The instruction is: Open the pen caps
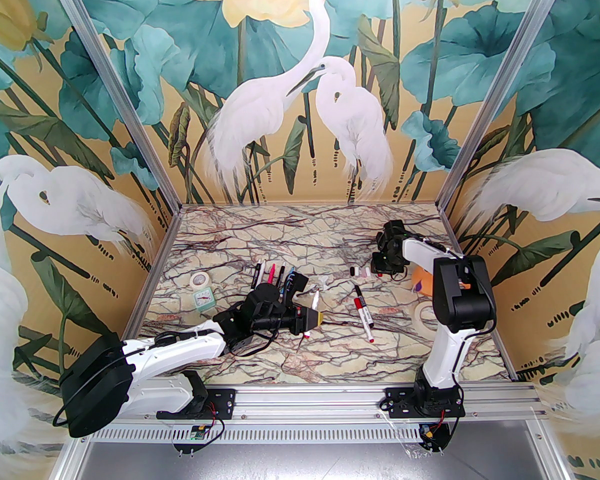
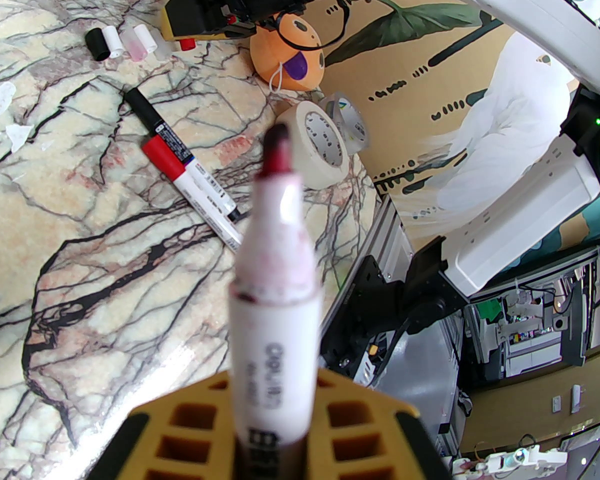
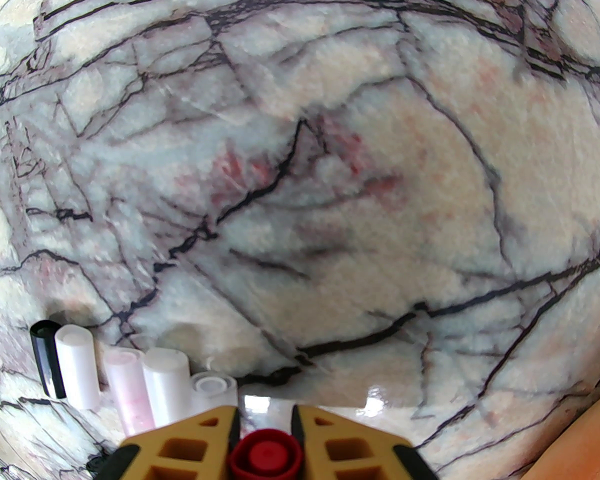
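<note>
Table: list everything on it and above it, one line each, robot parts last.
Loose caps: five; black, white, pink, white, translucent; row at far right.
Red cap: one; red; between the right hand's fingers.
Held pen: one; white, red tip, uncapped; in the left hand.
Table pens: two; white, red, black; right of centre.
Pen cluster: several; black, white, pink, blue; far centre.
Tape rolls: three; whitish at left, cream and translucent at right.
Green square item: one; beside left tape.
Orange toy: one; purple mouth; far right.
Arms: two; white and black; bolted at near edge.
</note>
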Robot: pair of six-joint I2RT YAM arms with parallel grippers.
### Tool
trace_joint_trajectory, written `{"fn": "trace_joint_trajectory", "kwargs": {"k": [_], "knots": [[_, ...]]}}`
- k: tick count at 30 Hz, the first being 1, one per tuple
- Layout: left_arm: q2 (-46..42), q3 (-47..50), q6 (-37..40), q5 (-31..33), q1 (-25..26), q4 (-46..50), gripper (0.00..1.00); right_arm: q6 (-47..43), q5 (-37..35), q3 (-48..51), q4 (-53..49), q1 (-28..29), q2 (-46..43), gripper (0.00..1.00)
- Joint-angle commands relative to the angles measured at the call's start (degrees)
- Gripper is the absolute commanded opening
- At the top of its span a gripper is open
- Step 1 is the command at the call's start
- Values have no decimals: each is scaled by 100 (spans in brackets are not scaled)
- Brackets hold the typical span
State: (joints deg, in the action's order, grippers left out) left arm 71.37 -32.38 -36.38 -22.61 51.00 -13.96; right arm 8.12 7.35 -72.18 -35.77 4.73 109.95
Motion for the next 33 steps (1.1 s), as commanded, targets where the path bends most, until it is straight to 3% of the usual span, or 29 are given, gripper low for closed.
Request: {"fn": "trace_joint_trajectory", "kwargs": {"k": [1,20,27,33], "knots": [[104,-28,-18,-15,-38,-102,6,41,79,-118,2,-40,86,28],[10,-188,34,153,-42,299,6,197,54,8,-62,-25,-520,32],[-173,-394,35,579,-38,912,7,483,103,512,42,65,-1380,35],[-200,-755,147,1107,-105,1720,7,859,126,1287,263,400,-2571,49]]}}
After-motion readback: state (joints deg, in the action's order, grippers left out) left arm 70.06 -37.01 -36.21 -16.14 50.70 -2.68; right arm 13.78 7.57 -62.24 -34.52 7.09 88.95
